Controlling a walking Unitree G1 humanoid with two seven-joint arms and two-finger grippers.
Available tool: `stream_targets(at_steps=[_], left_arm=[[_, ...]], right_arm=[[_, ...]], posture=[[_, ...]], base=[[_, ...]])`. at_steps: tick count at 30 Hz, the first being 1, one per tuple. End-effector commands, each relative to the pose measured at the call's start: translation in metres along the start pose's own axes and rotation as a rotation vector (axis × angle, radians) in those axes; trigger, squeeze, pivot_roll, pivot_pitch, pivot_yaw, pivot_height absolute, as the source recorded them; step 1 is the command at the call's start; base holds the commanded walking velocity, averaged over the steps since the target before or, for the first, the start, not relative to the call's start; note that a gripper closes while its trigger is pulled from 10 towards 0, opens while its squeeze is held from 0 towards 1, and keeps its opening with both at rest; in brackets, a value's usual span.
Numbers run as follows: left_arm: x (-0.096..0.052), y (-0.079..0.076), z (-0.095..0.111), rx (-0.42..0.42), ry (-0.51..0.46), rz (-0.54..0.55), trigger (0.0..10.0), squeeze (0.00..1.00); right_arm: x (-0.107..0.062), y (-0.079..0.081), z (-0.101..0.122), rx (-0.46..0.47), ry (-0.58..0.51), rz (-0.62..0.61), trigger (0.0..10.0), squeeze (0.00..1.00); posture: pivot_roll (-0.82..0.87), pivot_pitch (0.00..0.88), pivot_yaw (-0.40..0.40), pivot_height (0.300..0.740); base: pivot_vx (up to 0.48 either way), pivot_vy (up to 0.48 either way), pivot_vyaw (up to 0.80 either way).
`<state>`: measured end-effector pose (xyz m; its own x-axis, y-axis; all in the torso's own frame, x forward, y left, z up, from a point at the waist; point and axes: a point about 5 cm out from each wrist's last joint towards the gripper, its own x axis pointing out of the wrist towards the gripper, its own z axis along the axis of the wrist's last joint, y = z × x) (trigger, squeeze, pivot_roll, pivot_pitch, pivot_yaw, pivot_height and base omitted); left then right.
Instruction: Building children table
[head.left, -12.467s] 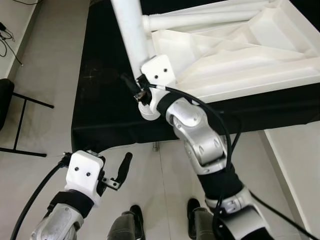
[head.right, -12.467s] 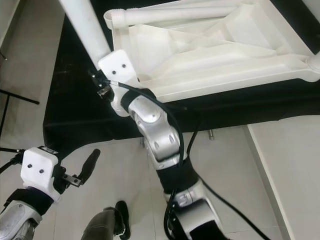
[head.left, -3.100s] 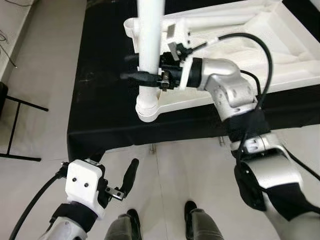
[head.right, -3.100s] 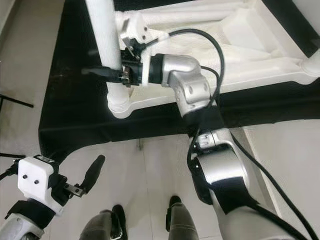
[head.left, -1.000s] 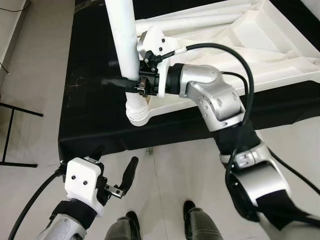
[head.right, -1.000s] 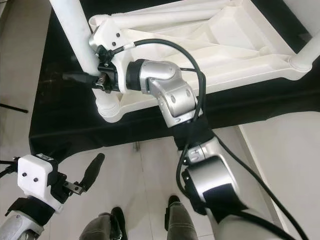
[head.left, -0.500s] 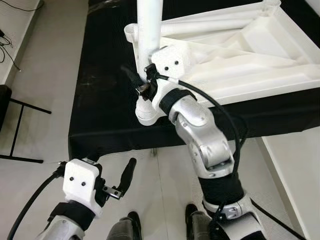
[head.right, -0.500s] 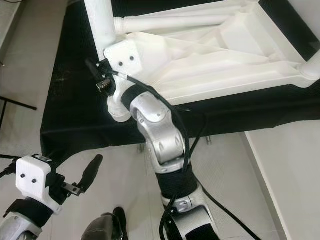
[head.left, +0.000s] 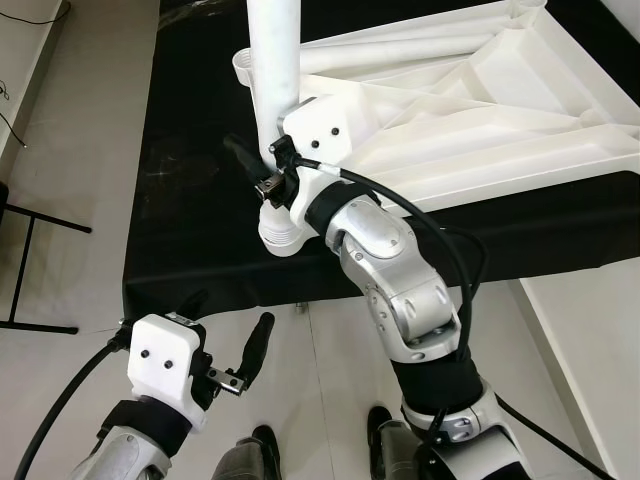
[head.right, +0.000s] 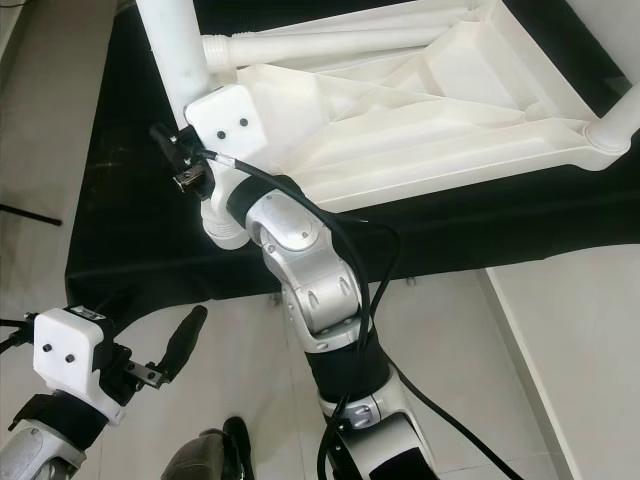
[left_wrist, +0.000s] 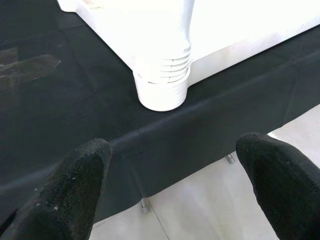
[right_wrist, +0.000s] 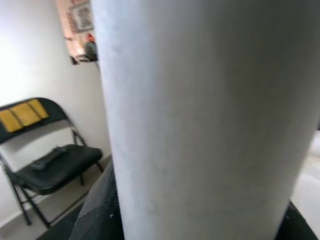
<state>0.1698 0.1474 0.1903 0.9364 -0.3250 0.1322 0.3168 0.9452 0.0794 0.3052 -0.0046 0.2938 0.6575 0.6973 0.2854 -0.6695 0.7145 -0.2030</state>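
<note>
Surface (head.left: 190, 230), black-draped: carries the inverted white table top (head.left: 470, 120) across its right part, short of the near edge. Table leg (head.left: 272, 60), white: upright in the socket (head.left: 282, 232) at the top's near-left corner; right gripper (head.left: 262, 178), fingers clamped on the leg, has rolled over from side-on a second ago, judged another screwing turn. Left gripper (head.left: 222, 340): fingers wide, empty, low before the near edge.
</note>
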Motion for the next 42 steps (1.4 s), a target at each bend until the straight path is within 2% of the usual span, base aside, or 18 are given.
stream_targets(at_steps=[1, 3, 4, 5, 6, 7, 9, 10, 13, 14, 19, 23, 31, 34, 37, 38, 40, 42], left_arm=[[-0.001, 0.002, -0.005, 0.0, 0.021, 0.01, 10.0, 0.0], [0.0, 0.003, -0.005, -0.001, 0.019, 0.009, 10.0, 0.0], [0.0, 0.003, -0.005, -0.001, 0.019, 0.009, 10.0, 0.0], [0.0, 0.003, -0.006, -0.001, 0.018, 0.009, 10.0, 0.0], [0.0, 0.003, -0.006, -0.001, 0.018, 0.009, 10.0, 0.0], [0.001, 0.003, -0.006, -0.002, 0.018, 0.008, 10.0, 0.0], [0.001, 0.003, -0.006, -0.002, 0.018, 0.008, 10.0, 0.0], [0.002, 0.003, -0.006, -0.002, 0.017, 0.007, 10.0, 0.0], [0.002, 0.003, -0.006, -0.002, 0.017, 0.007, 10.0, 0.0], [0.002, 0.003, -0.007, -0.001, 0.015, 0.007, 10.0, 0.0], [0.003, 0.002, -0.008, -0.002, 0.015, 0.008, 10.0, 0.0], [0.003, 0.002, -0.008, -0.004, 0.014, 0.005, 10.0, 0.0], [0.003, 0.001, -0.009, -0.005, 0.012, 0.004, 10.0, 0.0], [0.003, 0.001, -0.008, -0.003, 0.01, 0.01, 10.0, 0.0], [0.003, 0.001, -0.008, -0.003, 0.01, 0.011, 10.0, 0.0], [0.003, 0.001, -0.008, -0.003, 0.01, 0.011, 10.0, 0.0], [0.003, 0.001, -0.008, -0.003, 0.01, 0.011, 10.0, 0.0], [0.002, 0.001, -0.007, -0.003, 0.009, 0.011, 10.0, 0.0]], right_arm=[[-0.001, 0.009, -0.034, 0.088, 0.139, 0.086, 10.0, 0.0], [0.002, 0.014, -0.022, 0.086, 0.084, 0.228, 10.0, 0.0], [0.002, 0.014, -0.022, 0.086, 0.084, 0.228, 10.0, 0.0], [0.001, 0.018, -0.016, 0.07, 0.066, 0.343, 10.0, 0.0], [0.001, 0.018, -0.016, 0.07, 0.066, 0.343, 10.0, 0.0], [0.001, 0.02, -0.012, 0.059, 0.059, 0.421, 10.0, 0.0], [0.001, 0.02, -0.012, 0.059, 0.059, 0.421, 10.0, 0.0], [-0.001, 0.021, -0.011, 0.008, 0.072, 0.53, 10.0, 0.0], [-0.001, 0.021, -0.011, 0.008, 0.072, 0.53, 10.0, 0.0], [-0.001, 0.018, -0.013, -0.053, 0.131, 0.656, 10.0, 0.0], [0.003, 0.013, -0.015, -0.079, 0.185, 0.738, 10.0, 0.0], [0.003, 0.01, -0.015, -0.108, 0.233, 0.874, 10.0, 0.0], [0.016, 0.007, -0.016, -0.085, 0.277, 0.847, 10.0, 0.0], [0.027, 0.003, -0.026, -0.006, 0.321, 0.666, 10.0, 0.0], [0.028, 0.001, -0.028, 0.007, 0.326, 0.626, 10.0, 0.0], [0.028, 0.0, -0.03, 0.022, 0.318, 0.571, 10.0, 0.0], [0.028, 0.0, -0.03, 0.022, 0.318, 0.571, 10.0, 0.0], [0.025, -0.005, -0.036, 0.056, 0.288, 0.397, 10.0, 0.0]], posture=[[0.03, 0.388, 0.051, 0.74], [0.03, 0.385, 0.05, 0.74], [0.03, 0.385, 0.05, 0.74], [0.02, 0.383, 0.049, 0.74], [0.02, 0.383, 0.049, 0.74], [0.02, 0.381, 0.049, 0.74], [0.02, 0.381, 0.049, 0.74], [0.02, 0.378, 0.047, 0.74], [0.02, 0.378, 0.047, 0.74], [0.02, 0.371, 0.044, 0.74], [0.02, 0.366, 0.043, 0.74], [0.02, 0.359, 0.042, 0.74], [0.02, 0.355, 0.036, 0.74], [0.02, 0.357, 0.034, 0.74], [0.02, 0.357, 0.034, 0.74], [0.02, 0.363, 0.033, 0.74], [0.02, 0.363, 0.033, 0.74], [0.02, 0.365, 0.034, 0.74]], base=[[0.0, 0.0, 0.0], [0.0, 0.0, 0.0], [0.0, 0.0, 0.0], [0.0, 0.0, 0.0], [0.0, 0.0, 0.0], [0.0, 0.0, 0.0], [0.0, 0.0, 0.0], [0.0, 0.0, 0.0], [0.0, 0.0, 0.0], [0.0, 0.0, 0.0], [0.0, 0.0, 0.0], [0.0, 0.0, 0.0], [0.0, 0.0, 0.0], [0.0, 0.0, 0.0], [0.0, 0.0, 0.0], [0.0, 0.0, 0.0], [0.0, 0.0, 0.0], [0.0, 0.0, 0.0]])
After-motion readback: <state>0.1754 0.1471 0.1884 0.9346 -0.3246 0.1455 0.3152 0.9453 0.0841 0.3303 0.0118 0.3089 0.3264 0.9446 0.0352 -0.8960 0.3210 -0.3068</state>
